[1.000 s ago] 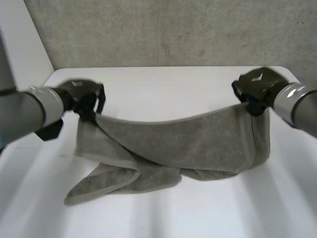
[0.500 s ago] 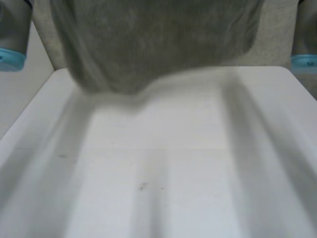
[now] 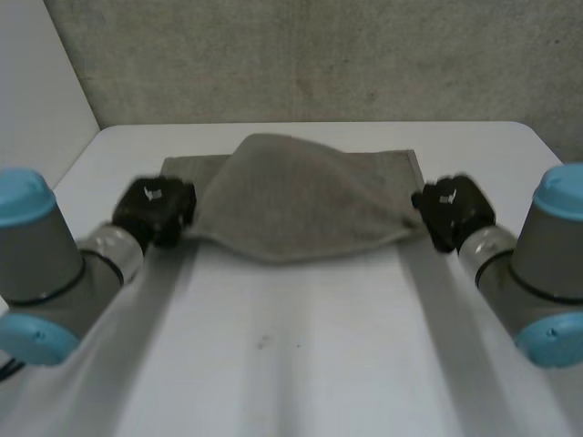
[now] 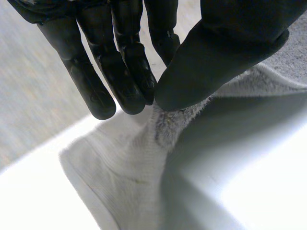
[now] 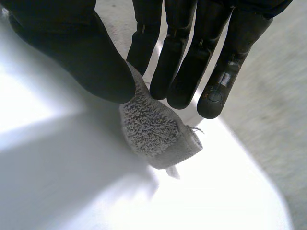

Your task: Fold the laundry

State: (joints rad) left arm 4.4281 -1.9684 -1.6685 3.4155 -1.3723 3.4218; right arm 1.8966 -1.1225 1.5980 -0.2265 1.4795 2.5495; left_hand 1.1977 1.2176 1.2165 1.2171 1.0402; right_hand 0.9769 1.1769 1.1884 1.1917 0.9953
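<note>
- Your left hand (image 3: 157, 208) is pinching one corner of the grey towel (image 3: 301, 205) btw thumb & fingers — your right hand (image 3: 453, 209) is doing the same at the other corner.
- Towel's hanging stretched btw both hands, its far edge lying flat on the table (image 3: 301, 364) beyond the fingertips.
- Progress, I'd judge: you're only spreading it out — no fold showing yet, all folding left.

Plain grey towel (image 3: 301, 209), white table (image 3: 301, 364), black left hand (image 3: 157, 208) and right hand (image 3: 453, 211).
</note>
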